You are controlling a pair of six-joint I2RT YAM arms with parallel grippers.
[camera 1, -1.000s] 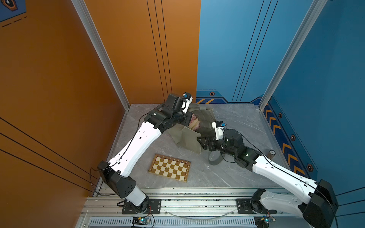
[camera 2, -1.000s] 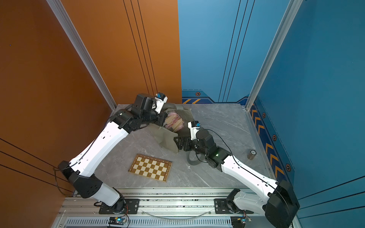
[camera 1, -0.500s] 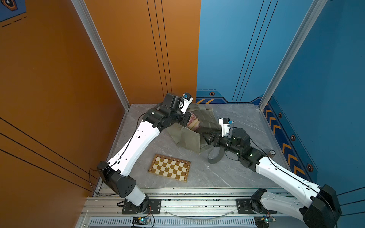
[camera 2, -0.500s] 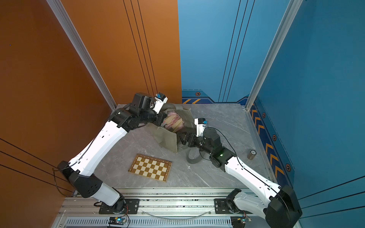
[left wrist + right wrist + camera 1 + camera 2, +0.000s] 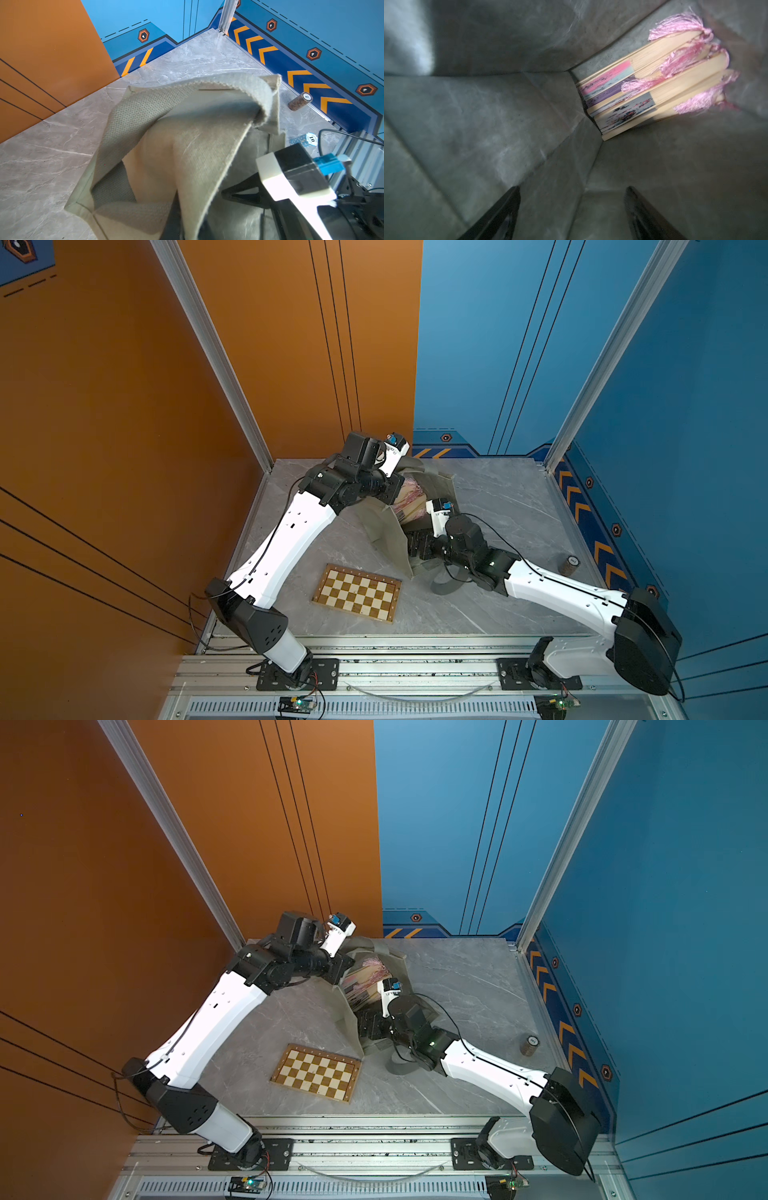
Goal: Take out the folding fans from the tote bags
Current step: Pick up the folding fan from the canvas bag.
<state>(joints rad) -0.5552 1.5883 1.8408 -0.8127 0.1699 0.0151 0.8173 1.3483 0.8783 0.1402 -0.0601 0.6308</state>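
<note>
The olive tote bag lies open on the grey table. My left gripper is shut on the bag's rim fabric and holds the mouth up. Inside lie several closed folding fans in a stack, with pale ribs, pink and purple leaves and pink tassels. My right gripper is inside the bag, open, its dark fingers a short way from the fans and touching none.
A brown-and-cream chessboard lies in front of the bag. A strap handle loops under my right arm. A small brown cylinder and a stack of blue chips stand near the right wall.
My right gripper drew back a little and then pushed left, deeper into the bag's mouth. My left gripper keeps its hold on the rim.
</note>
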